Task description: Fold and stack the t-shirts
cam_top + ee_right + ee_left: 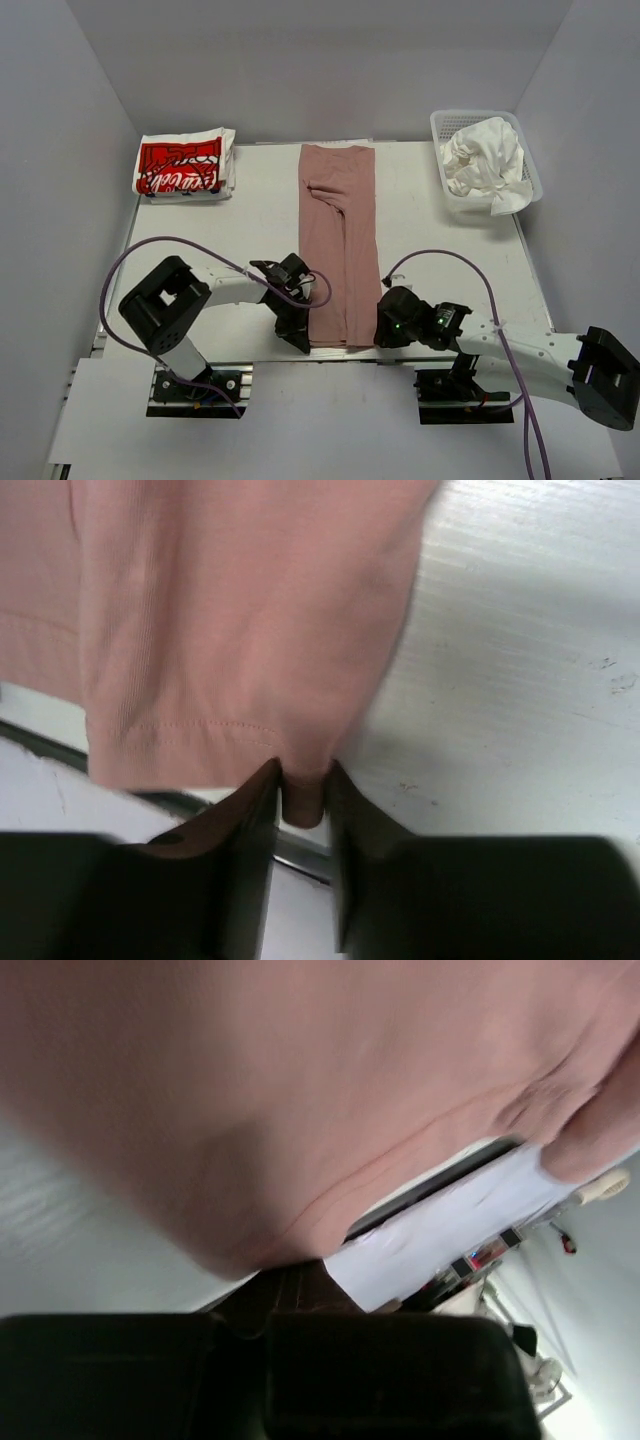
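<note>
— Cloth at the far left of the surface, what was it?
— A white tee with a red logo print, folded and lying flat by the far left corner.
— And the left hand?
— It was down at the near left corner of the dusty-pink tee. Its wrist camera was filled with blurred pink cloth, but that hand was clenched.
— How did the pink one lie?
— As a long narrow strip, folded lengthwise. It ran down the middle from the far edge of the surface to the near edge, with a few creases in its far half.
— The right hand?
— At the strip's near right corner, clenched on a small tuck of the pink hem. The wrist view showed the cloth pinched between both fingers.
— Anything further right?
— A white mesh basket at the far right corner, with crumpled white tees heaped in it, one spilling over its near rim.
</note>
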You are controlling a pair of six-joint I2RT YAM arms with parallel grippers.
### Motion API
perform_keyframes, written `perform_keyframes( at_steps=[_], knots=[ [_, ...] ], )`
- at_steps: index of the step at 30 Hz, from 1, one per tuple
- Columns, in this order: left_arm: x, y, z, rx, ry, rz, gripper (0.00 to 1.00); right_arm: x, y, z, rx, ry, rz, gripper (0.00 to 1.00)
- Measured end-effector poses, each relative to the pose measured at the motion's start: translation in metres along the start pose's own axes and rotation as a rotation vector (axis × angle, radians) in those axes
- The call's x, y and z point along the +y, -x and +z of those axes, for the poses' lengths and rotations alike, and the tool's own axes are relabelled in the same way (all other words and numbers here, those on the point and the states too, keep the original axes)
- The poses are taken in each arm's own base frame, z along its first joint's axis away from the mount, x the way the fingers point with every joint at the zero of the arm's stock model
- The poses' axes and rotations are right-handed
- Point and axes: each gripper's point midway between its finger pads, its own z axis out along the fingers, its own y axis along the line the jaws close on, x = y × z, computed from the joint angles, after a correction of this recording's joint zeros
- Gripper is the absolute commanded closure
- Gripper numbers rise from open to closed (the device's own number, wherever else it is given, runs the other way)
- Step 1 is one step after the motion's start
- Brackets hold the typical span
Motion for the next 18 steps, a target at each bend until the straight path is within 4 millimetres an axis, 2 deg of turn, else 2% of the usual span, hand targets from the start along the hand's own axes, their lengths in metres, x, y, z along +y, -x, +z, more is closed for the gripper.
perform_keyframes(
  at_steps=[2, 3, 6, 9, 14, 18],
  knots=[
    [-0.004, 0.007, 0.0, -0.009, 0.0, 0.011, 1.0, -0.003, 0.002, 0.002, -0.007, -0.017, -0.009, 0.88],
    [-0.006, 0.01, 0.001, -0.014, 0.001, 0.016, 1.0, -0.005, 0.002, 0.003, -0.008, -0.029, -0.012, 0.99],
    [-0.008, 0.016, -0.001, -0.035, 0.009, 0.028, 1.0, -0.004, 0.008, 0.003, -0.019, -0.042, -0.019, 1.0],
    [-0.009, 0.026, -0.008, -0.096, 0.035, 0.046, 1.0, 0.005, 0.02, -0.004, -0.048, -0.024, -0.023, 1.0],
    [-0.031, 0.052, -0.041, -0.276, 0.021, 0.104, 1.0, 0.027, 0.048, -0.02, -0.131, 0.031, -0.028, 1.0],
    [-0.05, 0.079, -0.067, -0.408, 0.019, 0.116, 1.0, 0.034, 0.076, -0.029, -0.207, 0.011, -0.012, 1.0]
  ],
)
